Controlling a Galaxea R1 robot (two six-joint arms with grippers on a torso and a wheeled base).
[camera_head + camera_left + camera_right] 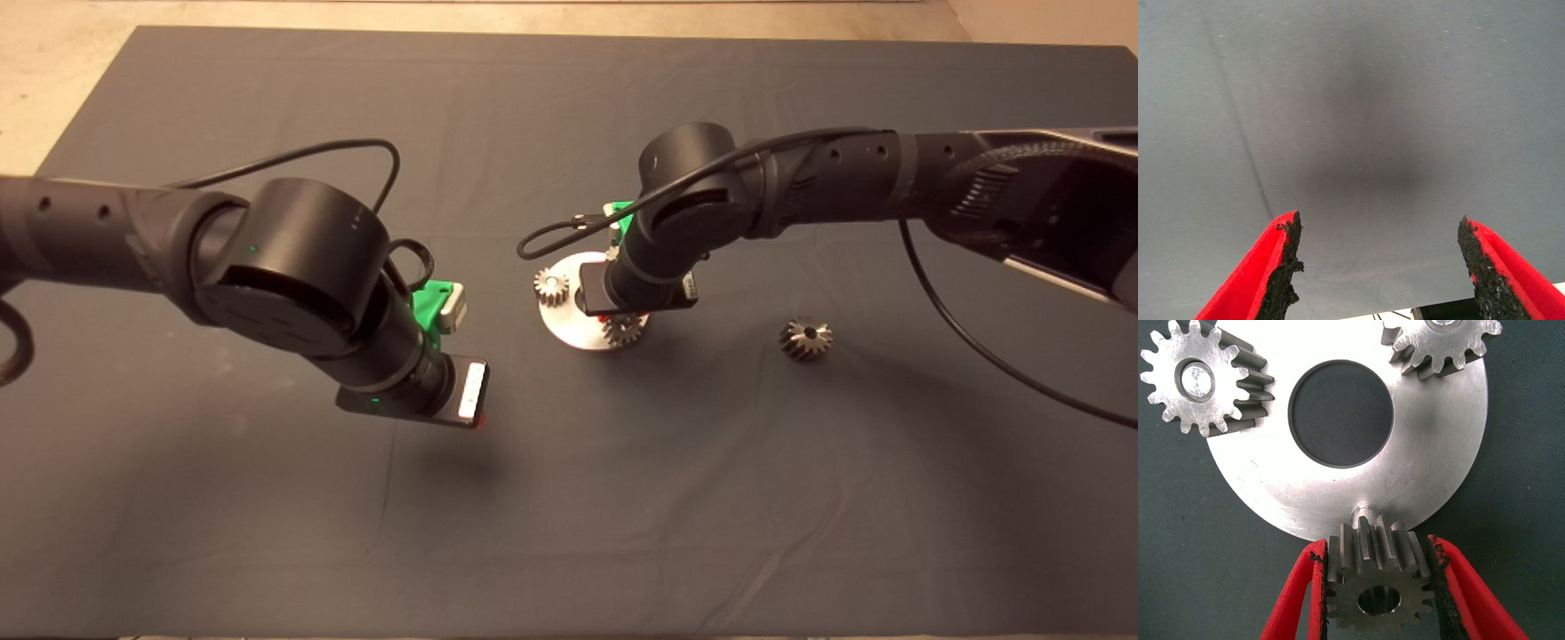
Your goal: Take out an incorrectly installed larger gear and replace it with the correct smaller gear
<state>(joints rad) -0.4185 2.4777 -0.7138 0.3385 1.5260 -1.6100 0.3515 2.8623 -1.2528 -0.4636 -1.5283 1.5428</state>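
Smaller gear (1378,590) clamped in my right claw (1379,587) beside plate (1431,473) pin; larger gear (805,338) on mat; left claw (1379,267) apart, hovering. No readable markings.

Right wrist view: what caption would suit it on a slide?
Right gripper clamps the smaller gear just short of a bare peg on the round plate.

From above, my right arm (676,222) covers part of the round plate (569,331) and hides my right claw. My wrist camera cuts off the plate's far gear (1445,343) and the smaller gear's (1378,587) lower teeth.
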